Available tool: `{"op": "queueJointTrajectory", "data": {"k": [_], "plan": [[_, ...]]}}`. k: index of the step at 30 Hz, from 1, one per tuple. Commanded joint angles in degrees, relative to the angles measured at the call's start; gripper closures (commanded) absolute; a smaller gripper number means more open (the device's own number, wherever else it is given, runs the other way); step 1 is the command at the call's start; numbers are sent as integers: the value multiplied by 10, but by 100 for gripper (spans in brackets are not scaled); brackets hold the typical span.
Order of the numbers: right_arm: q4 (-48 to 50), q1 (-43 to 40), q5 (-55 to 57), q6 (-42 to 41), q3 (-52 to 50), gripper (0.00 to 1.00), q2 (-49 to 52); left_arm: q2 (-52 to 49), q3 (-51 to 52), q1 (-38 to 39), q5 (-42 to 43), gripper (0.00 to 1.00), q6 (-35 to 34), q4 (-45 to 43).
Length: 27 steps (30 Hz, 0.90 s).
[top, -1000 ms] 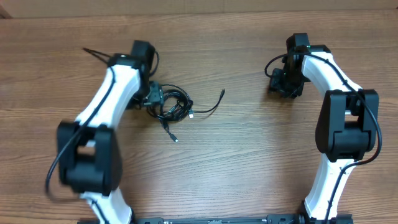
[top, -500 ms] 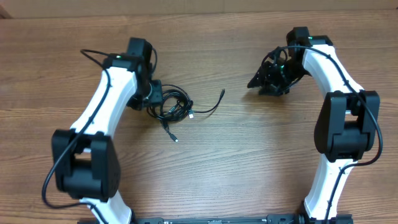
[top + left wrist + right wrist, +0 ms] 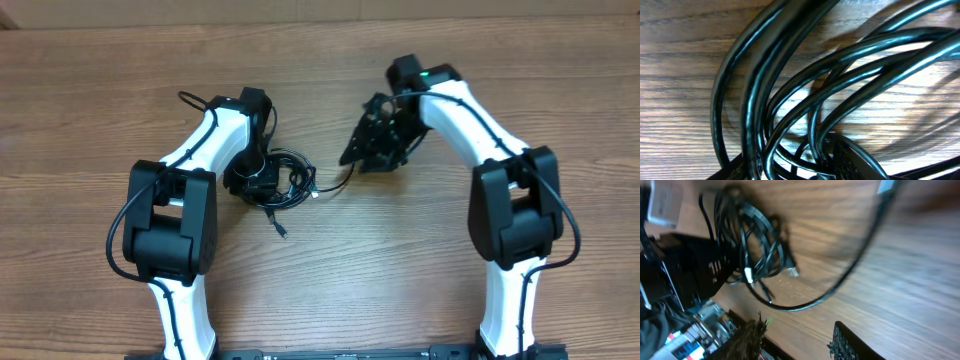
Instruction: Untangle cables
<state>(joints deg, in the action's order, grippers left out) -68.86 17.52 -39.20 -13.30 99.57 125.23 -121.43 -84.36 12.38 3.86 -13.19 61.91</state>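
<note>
The cables (image 3: 285, 180) lay as one knotted bundle on the tabletop (image 3: 420, 260), left of its middle and somewhat nearer the far edge than the near one. One loose strand (image 3: 340, 178) curved out to the right and a short tail (image 3: 277, 222) pointed toward the near edge. The left gripper (image 3: 250, 183) sat right on the bundle's left side. Its wrist view showed several glossy loops crossing between the fingers (image 3: 852, 160), but I could not tell whether the jaws were pinching them or only straddling them. The right gripper (image 3: 372, 148) hung just beside the loose strand's outer end, its jaws apart with nothing between them; its own view showed that strand (image 3: 840, 285) arcing ahead of the bare fingertips (image 3: 845, 340). The likely trouble from here was a pull that tightened the knot: if the left side had caught many loops at once, any draw on the strand would cinch them together. If it was not clamping at all, the whole bundle would probably slide across the wood. The strand was thin and slick, so it could slip out of a shallow pinch. The two arms were also close enough to bump.
</note>
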Motion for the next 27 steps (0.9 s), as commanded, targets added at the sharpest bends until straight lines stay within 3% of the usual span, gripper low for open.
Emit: {"op": "queueJointTrajectory", "data": {"k": [1, 16, 27], "plan": [[7, 36, -8, -19, 9, 54, 2, -57, 18, 1, 2, 51, 15, -38], [108, 61, -5, -28, 9, 55, 2, 127, 9, -1, -5, 45, -6, -40], [117, 73, 62, -27, 9, 55, 3, 134, 9, -1, 13, 43, -35, -38]]}}
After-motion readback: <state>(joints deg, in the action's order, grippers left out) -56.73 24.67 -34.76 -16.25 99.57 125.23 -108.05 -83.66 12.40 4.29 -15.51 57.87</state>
